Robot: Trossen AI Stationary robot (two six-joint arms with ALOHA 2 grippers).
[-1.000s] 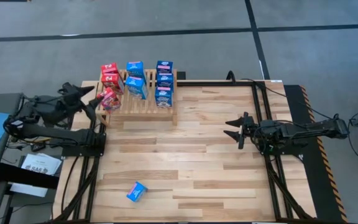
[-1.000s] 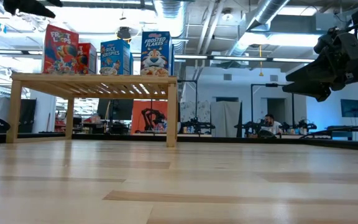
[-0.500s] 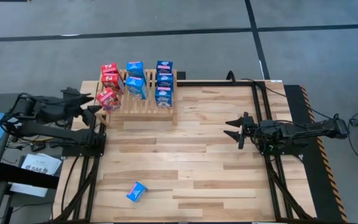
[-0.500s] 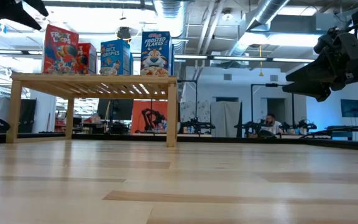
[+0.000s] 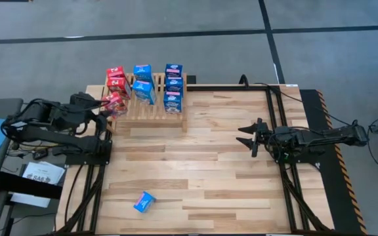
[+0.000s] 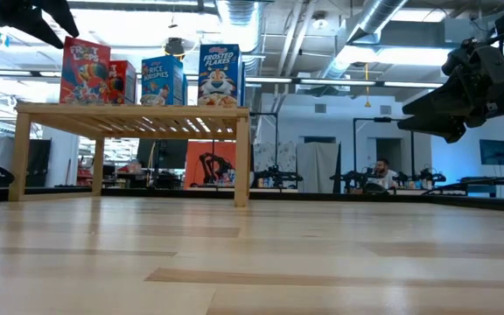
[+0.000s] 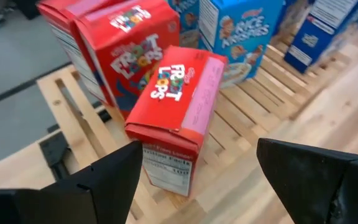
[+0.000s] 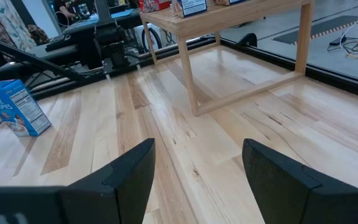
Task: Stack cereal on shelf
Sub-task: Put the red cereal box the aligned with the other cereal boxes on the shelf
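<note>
Left gripper (image 7: 194, 180) apart by shelf (image 5: 151, 111) | right gripper (image 5: 245, 137) apart | boxes: 3 red, 6 blue

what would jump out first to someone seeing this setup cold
Most likely the bright red and blue cereal boxes crowded on the slatted wooden shelf at the table's far left corner. The left gripper, jaws open, is right beside the nearest red Froot Loops box, which stands askew on the slats. One stray blue box lies alone on the tabletop near the front edge, while the right gripper waits open over the table's right side.
</note>
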